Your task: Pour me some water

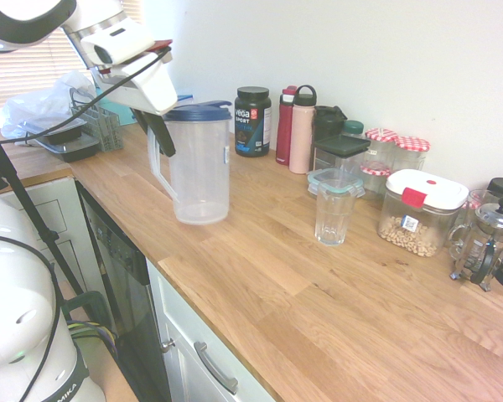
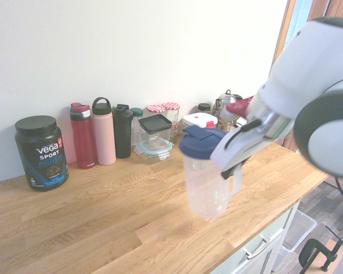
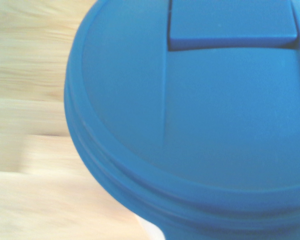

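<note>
First exterior view: at left, the gripper [image 1: 164,147] is closed on the handle [image 1: 158,171] of the clear pitcher [image 1: 199,172], which is upright near the front edge of the desk [image 1: 260,321], its blue lid [image 1: 199,111] on — whether its base touches the wood, I can't tell. Further right, the drinking glass [image 1: 331,219] stands upright, in from the back edge and well apart from the pitcher. The pouring motion looks done — only setting the pitcher down seems left, and I can't make out any water in either.
</note>
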Robot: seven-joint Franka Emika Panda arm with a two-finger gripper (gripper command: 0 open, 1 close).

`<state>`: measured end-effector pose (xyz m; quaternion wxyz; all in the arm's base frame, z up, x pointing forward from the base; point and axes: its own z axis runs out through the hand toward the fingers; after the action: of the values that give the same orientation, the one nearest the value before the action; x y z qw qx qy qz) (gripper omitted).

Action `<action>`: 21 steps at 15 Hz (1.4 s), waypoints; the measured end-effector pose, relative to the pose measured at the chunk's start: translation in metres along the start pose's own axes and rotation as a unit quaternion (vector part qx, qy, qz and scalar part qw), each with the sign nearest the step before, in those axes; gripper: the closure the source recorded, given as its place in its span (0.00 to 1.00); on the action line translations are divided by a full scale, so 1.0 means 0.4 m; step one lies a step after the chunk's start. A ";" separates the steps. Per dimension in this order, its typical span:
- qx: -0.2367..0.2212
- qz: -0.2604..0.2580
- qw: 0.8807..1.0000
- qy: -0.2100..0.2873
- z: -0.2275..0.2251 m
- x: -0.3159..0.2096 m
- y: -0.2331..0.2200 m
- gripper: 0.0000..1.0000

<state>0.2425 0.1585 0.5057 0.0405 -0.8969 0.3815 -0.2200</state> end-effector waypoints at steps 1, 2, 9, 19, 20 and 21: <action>0.004 0.001 1.000 0.004 0.033 -0.024 -0.037 1.00; 0.010 0.004 1.000 0.004 0.058 -0.030 -0.076 1.00; 0.036 0.025 0.998 -0.036 0.107 0.021 -0.341 1.00; 0.058 0.022 0.998 -0.019 0.228 -0.036 -0.410 1.00; 0.059 0.024 0.998 -0.019 0.232 -0.044 -0.413 1.00; 0.059 0.027 0.998 -0.021 0.239 -0.051 -0.415 0.00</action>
<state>0.3812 0.2810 0.4523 0.1071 -0.8866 0.3912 -0.2224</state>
